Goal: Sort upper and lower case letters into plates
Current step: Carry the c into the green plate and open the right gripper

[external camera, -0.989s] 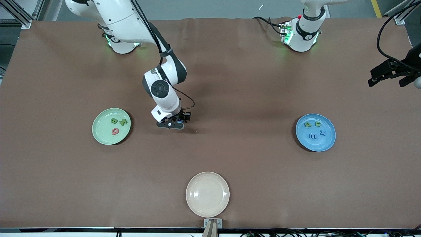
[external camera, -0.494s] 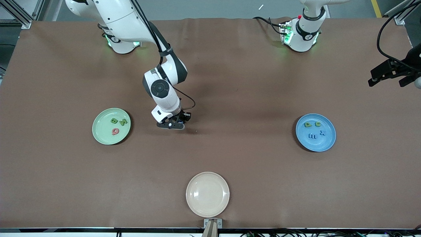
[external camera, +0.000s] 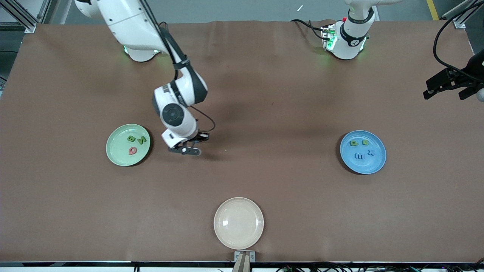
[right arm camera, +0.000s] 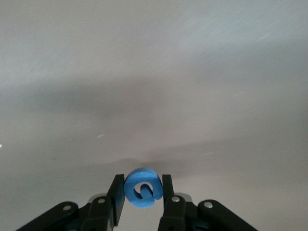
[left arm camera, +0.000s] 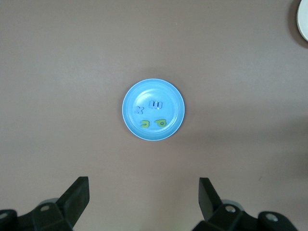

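Observation:
In the right wrist view, my right gripper [right arm camera: 143,186] is shut on a blue foam letter [right arm camera: 143,188], a round curled shape, just above the brown table. In the front view this gripper [external camera: 185,150] hangs beside the mint green plate [external camera: 121,156], which holds two green letters and a pink one. The blue plate [external camera: 363,166] toward the left arm's end holds two yellow-green and two blue letters. My left gripper [external camera: 450,87] waits high up at that end, open and empty [left arm camera: 143,185], looking down on the blue plate [left arm camera: 154,91].
A cream-beige plate [external camera: 238,223] lies bare near the front edge of the table, midway along it; its rim [left arm camera: 303,19] also shows in the left wrist view. Brown tabletop lies between the plates.
My right gripper has shut on the blue letter, lifted it off the table and moved toward the mint green plate. The left arm has stayed still.

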You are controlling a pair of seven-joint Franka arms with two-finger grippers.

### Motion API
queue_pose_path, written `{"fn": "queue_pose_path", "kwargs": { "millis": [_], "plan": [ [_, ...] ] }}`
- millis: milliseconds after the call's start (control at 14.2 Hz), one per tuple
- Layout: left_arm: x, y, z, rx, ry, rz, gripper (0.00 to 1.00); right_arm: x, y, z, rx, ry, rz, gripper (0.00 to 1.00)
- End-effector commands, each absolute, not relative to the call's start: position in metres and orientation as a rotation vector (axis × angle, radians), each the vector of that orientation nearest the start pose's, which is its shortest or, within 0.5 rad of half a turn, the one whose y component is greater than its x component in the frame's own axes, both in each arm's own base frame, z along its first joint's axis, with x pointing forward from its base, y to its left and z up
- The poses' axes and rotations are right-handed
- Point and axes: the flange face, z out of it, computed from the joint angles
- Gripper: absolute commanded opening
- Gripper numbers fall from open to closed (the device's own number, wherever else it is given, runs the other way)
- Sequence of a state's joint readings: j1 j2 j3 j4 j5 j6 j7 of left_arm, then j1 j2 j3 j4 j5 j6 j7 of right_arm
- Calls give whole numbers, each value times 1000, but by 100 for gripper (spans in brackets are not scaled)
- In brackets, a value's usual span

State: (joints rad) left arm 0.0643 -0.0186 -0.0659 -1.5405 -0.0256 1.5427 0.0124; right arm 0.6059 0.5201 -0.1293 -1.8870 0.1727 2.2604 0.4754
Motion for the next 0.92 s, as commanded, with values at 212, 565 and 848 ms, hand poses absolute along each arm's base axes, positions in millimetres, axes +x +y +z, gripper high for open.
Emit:
{"fn": "queue_pose_path", "kwargs": {
  "millis": [212,565,848],
  "plan": [
    [546,-6,653,-3172,25,-41,100,581,122,266,-3105,-164,379,1],
    [546,-7,657,-3172,27,-56,100,583,17,256,-3061,-331,401,1],
    [546,-7,657,-3172,27,-56,100,584,-16,248,-3058,-342,358,1]
  ]
}}
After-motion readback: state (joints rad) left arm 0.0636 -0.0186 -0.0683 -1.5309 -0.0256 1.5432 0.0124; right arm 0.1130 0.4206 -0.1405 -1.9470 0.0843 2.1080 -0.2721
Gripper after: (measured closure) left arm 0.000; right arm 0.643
